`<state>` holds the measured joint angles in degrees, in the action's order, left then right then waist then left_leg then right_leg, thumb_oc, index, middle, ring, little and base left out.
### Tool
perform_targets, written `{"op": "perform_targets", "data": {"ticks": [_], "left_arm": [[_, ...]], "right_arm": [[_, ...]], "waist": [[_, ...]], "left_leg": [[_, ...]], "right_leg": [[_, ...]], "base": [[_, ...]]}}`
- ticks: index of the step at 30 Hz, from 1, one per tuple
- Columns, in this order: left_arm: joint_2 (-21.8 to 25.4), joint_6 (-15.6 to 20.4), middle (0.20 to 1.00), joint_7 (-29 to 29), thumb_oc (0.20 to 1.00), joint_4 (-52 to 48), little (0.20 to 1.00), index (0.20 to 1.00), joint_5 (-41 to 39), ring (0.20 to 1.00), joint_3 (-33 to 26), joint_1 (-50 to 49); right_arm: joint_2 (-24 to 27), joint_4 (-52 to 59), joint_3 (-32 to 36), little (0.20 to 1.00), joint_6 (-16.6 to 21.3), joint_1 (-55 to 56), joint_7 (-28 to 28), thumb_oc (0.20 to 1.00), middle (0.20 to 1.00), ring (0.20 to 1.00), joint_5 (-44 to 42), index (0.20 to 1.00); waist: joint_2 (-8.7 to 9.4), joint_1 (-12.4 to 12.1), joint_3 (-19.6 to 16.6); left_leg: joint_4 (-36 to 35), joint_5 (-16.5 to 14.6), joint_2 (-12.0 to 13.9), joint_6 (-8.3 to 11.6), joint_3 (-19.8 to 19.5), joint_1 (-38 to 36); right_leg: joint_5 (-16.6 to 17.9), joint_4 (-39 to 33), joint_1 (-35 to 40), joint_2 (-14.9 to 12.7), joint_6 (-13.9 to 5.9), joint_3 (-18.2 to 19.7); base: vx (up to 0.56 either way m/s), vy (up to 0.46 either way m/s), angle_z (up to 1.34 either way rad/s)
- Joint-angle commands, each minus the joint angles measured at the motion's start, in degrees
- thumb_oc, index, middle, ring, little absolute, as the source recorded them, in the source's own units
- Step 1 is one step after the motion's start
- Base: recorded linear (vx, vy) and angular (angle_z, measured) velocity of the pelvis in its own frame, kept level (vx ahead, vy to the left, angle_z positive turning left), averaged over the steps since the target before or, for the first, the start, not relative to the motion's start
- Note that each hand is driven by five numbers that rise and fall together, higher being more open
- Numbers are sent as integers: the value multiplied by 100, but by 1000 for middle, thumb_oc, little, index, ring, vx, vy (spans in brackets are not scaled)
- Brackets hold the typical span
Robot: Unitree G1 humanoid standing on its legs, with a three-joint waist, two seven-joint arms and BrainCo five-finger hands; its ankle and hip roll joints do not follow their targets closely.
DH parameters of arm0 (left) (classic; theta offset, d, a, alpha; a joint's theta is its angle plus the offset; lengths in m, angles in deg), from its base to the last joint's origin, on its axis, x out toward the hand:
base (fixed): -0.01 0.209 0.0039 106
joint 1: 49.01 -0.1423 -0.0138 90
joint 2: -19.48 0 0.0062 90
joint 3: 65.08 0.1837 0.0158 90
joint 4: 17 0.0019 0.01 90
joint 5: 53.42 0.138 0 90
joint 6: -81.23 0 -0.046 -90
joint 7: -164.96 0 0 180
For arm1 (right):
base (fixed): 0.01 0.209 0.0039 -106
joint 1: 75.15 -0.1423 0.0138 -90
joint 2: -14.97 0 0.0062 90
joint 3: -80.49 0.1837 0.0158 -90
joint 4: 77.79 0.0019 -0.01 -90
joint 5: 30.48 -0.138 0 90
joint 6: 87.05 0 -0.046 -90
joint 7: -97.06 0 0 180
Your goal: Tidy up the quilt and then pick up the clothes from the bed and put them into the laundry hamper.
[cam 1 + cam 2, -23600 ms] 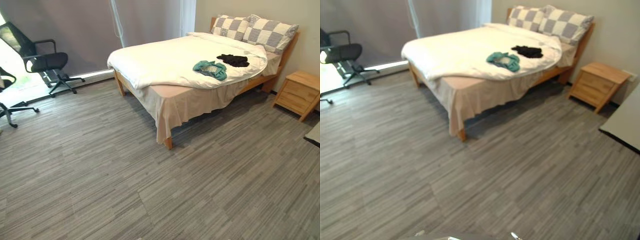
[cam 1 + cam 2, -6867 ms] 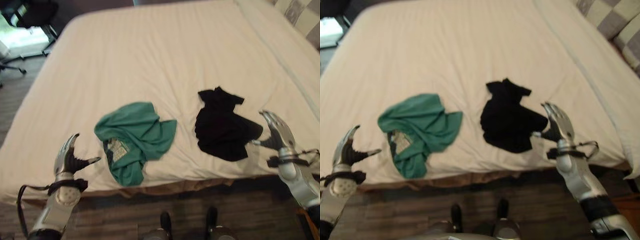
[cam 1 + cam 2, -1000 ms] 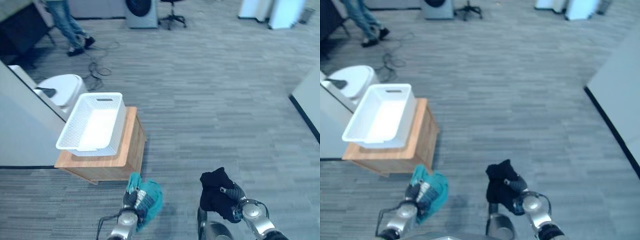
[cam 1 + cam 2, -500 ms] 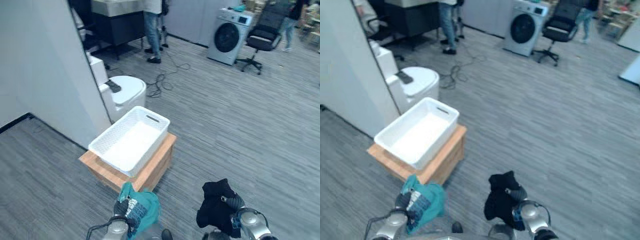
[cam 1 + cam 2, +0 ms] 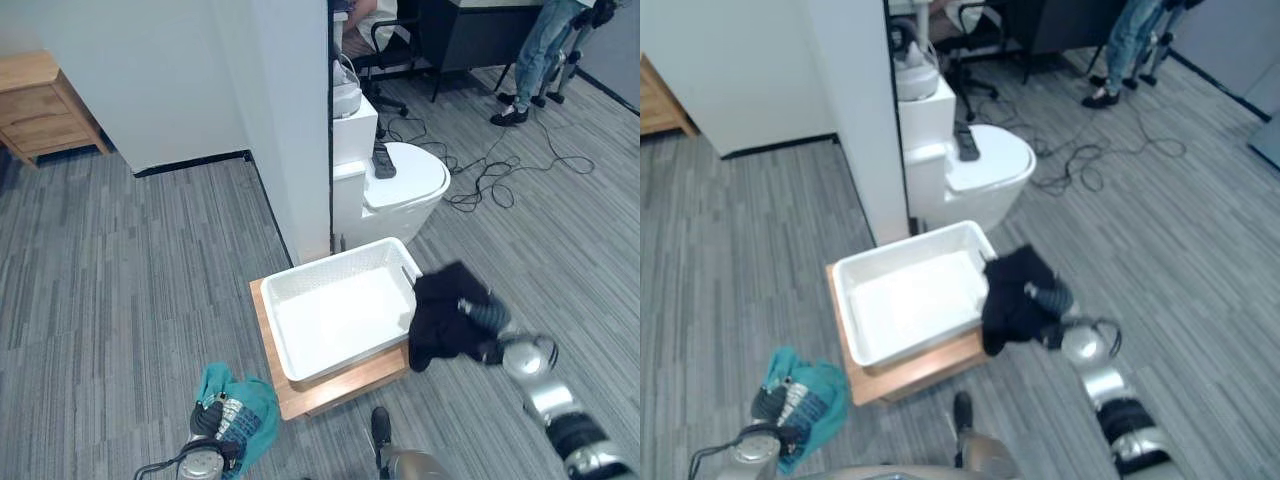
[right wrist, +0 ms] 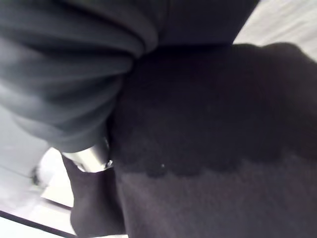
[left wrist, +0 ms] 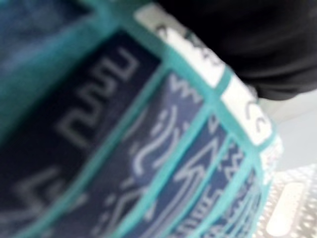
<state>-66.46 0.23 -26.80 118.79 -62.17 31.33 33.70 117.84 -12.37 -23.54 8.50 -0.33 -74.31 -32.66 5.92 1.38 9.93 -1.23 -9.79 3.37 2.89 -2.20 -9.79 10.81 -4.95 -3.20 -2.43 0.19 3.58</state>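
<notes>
Right hand (image 5: 488, 318) clenched on black garment (image 5: 440, 315) at the white hamper (image 5: 335, 320) rim (probably to drop in). Left hand (image 5: 212, 420) clutching teal garment (image 5: 243, 421), held low, likely waiting.

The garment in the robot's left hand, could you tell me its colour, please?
Teal garment, with a dark blue and white print; clearest in the left wrist view.

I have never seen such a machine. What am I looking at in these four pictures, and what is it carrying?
This is a humanoid robot. Two pictures come from cameras in its head, looking down; two come from cameras on its wrists, very close to the cloth. Its right hand holds a black garment at the rim of a white laundry hamper, which stands on a low wooden stand. Its left hand holds a teal garment lower down. A white toilet stands behind the hamper.
</notes>
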Motion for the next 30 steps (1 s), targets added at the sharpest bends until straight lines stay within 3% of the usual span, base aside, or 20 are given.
{"op": "perform_targets", "data": {"ticks": [1, 2, 3, 5, 9, 16, 17, 18, 21, 22, 30], "left_arm": [[7, 290, 200, 35, 200, 75, 200, 200, -209, 200, 146, 613], [13, 259, 200, 22, 200, 73, 200, 200, -207, 200, 148, 662], [11, 258, 200, 22, 200, 73, 200, 200, -207, 200, 146, 667], [15, 219, 200, 135, 200, 65, 200, 200, -240, 200, 143, 636], [-16, 157, 200, 245, 200, 131, 200, 200, -108, 200, 102, 357], [65, 232, 200, 156, 200, 170, 200, 200, -324, 200, 39, 379], [85, 255, 200, 138, 200, 100, 200, 200, -372, 200, 45, 410], [118, 282, 200, 128, 200, 1, 200, 200, -392, 200, 50, 439], [302, 406, 200, 47, 200, -533, 200, 200, -344, 200, 64, 541], [522, 523, 200, -63, 200, -1163, 200, 200, -115, 200, 1, 573], [934, 875, 200, 44, 200, -3109, 200, 200, 181, 200, -401, 446]], "right_arm": [[445, 663, 137, 200, 492, -348, 103, 200, 200, 200, 240, 200], [584, 799, 153, 200, 470, -475, 157, 200, 200, 200, 289, 200], [586, 800, 153, 200, 467, -479, 157, 200, 200, 200, 289, 200], [798, 1183, 245, 200, 458, -561, 191, 200, 200, 200, 421, 200], [665, 1615, 20, 200, 481, -909, 62, 200, 200, 200, 505, 200], [15, 844, -829, 200, 334, -1540, -123, 200, 200, 200, 564, 200], [-76, 638, -934, 448, 298, -1582, -134, 448, 448, 448, 601, 448], [-126, 410, -1029, 1000, 262, -1645, -139, 1000, 1000, 1000, 700, 1000], [-132, -167, -1238, 1000, 147, -1810, -32, 1000, 1000, 1000, 1189, 1000], [21, -283, -1286, 1000, 126, -1815, 105, 1000, 1000, 1000, 1658, 1000], [705, 141, -934, 1000, 108, -807, 179, 1000, 1000, 1000, 2818, 1000]], "waist": [[-100, 210, -118], [-42, 265, -80], [-43, 264, -77], [-58, 378, -55], [-110, 360, -150], [-126, 182, -61], [-140, 147, -17], [-152, 114, 31], [-197, 10, 154], [-241, -33, 205], [-347, 25, 164]], "left_leg": [[69, 444, 285, 156, 702, 530], [337, 429, 308, 148, 1165, 661], [378, 407, 312, 149, 1166, 683], [331, 530, 518, 210, 1902, 707], [-143, 750, 629, 201, 2034, 456], [-377, 912, 707, 262, 2072, 437], [-377, 930, 711, 271, 2047, 469], [-377, 953, 727, 288, 2013, 523], [-377, 1041, 767, 335, 1910, 709], [-377, 1054, 787, 358, 1857, 768], [-377, 1024, 807, 379, 1731, 683]], "right_leg": [[-1271, -5, 449, -628, -817, -691], [-1348, -5, 507, -664, -790, -830], [-1347, -5, 503, -663, -790, -827], [-1337, -5, 555, -683, -792, -1076], [-1285, -5, 629, -652, -826, -1201], [-1230, -5, 476, -638, -845, -1209], [-1225, -5, 446, -637, -844, -1226], [-1221, -5, 408, -635, -844, -1254], [-1218, -5, 289, -620, -842, -1328], [-1240, -5, 262, -620, -853, -1376], [-1322, -5, 421, -643, -863, -1426]], "base": [[-46, -79, 29], [-48, -78, 84], [-47, -31, 110], [-4, -4, 45], [67, -1, 9], [28, 6, -1], [-41, -12, 2], [-61, -18, 6], [-77, -31, 31], [-49, -26, 39], [-1, -13, 8]]}}
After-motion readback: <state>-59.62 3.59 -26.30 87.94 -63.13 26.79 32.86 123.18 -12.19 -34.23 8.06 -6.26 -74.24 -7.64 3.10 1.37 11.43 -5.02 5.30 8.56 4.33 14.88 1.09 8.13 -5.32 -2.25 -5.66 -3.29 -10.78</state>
